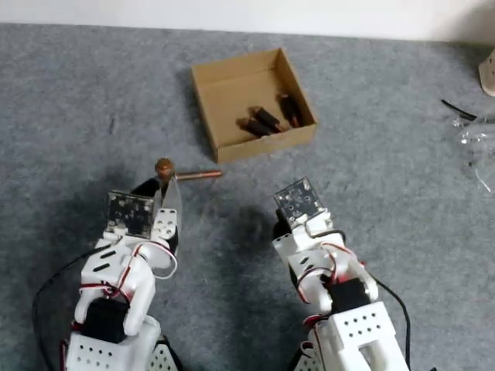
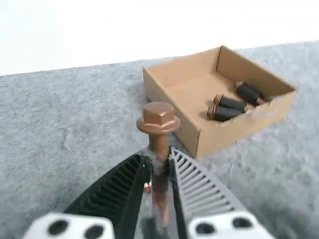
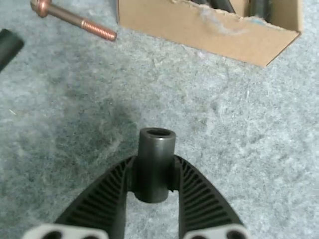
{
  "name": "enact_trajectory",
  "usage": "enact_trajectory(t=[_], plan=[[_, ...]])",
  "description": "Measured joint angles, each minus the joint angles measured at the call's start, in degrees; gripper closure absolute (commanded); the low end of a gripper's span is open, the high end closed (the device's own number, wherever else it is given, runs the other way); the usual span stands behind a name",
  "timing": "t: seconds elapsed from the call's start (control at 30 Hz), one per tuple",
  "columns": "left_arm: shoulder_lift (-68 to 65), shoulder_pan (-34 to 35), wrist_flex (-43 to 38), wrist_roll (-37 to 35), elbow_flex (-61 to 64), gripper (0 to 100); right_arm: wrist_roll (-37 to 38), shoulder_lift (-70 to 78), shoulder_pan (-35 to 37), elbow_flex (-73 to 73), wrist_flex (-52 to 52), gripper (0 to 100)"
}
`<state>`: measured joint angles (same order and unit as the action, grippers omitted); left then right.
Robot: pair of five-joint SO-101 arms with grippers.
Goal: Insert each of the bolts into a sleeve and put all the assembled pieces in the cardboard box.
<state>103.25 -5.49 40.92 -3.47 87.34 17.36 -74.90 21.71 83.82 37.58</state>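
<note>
The left claw (image 2: 159, 157) is closed on the shank of a copper bolt (image 2: 158, 119), which stands upright with its hex head above the fingertips. The right claw (image 3: 154, 160) clamps a black sleeve (image 3: 156, 144), open end pointing away from the wrist. A second bolt (image 1: 199, 175) lies on the grey worktop (image 1: 387, 154) between the left claw and the cardboard box (image 1: 267, 143), which holds three assembled pieces (image 1: 267, 120).
</note>
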Motion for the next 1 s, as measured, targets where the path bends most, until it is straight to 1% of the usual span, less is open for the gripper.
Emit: enact_trajectory(t=[0.1,0.23,0.33,0.53,0.6,0.7,0.83,0.9,1.0], plan=[[0.00,0.09,-1.76,-2.55,0.00,99,0.00,-5.01,0.00,2.37,0.00,99.4],[0.00,0.26,-4.57,-5.89,0.00,99,0.00,-16.88,0.00,7.56,0.00,99.4],[0.00,0.18,-6.77,-10.99,0.00,99,0.00,-26.64,-0.09,11.69,0.00,99.4],[0.00,0.26,-9.23,-24.70,0.00,99,0.00,-28.13,0.09,11.78,0.00,99.4],[0.00,0.26,-10.20,-27.52,0.00,99,0.00,-28.92,0.18,11.78,0.00,99.4],[0.09,-2.64,-13.71,-28.75,0.53,99,0.00,-29.19,4.40,11.78,0.00,99.4],[0.09,-8.44,-16.97,-29.45,5.10,99,0.00,-29.19,11.52,11.78,0.00,99.4],[0.09,-10.29,-18.37,-29.45,6.42,99,0.00,-29.19,13.27,11.78,0.00,99.4],[0.09,-11.25,-18.99,-30.77,6.95,99,0.00,-29.19,13.71,11.78,0.00,99.4]])
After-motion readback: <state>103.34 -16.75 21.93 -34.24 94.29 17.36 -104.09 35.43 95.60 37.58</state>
